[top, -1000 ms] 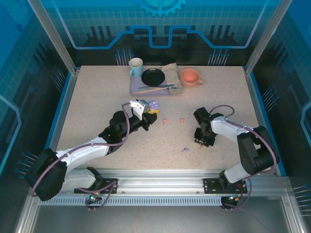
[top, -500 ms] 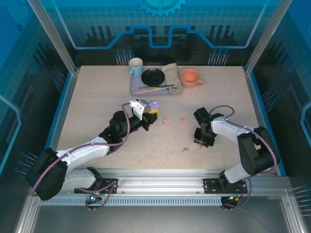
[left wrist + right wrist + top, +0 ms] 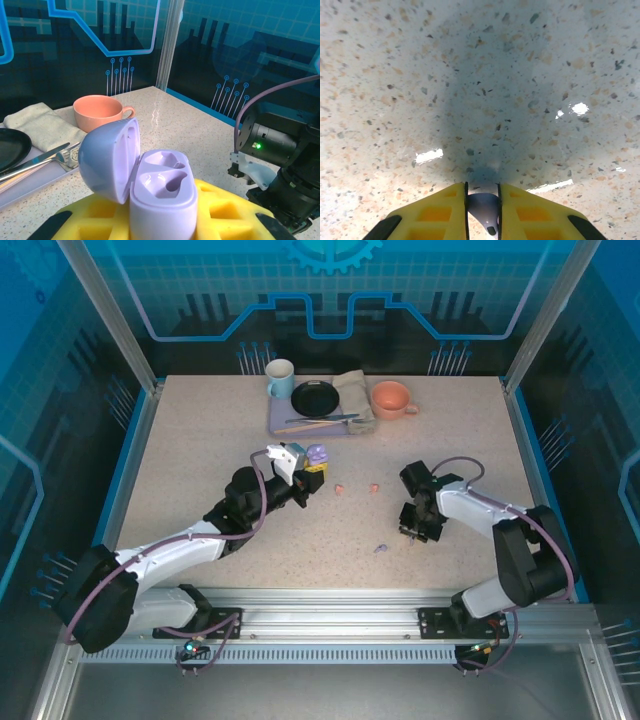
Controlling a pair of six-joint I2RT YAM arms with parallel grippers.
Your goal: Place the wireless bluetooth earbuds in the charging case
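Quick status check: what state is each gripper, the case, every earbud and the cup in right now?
Left gripper: shut on the case.
Case: lid open, both wells empty.
Right gripper: shut on a lilac earbud.
Second lilac earbud: loose on the table.
Pink earbuds: loose on the table, apart.
Pink cup: upright.
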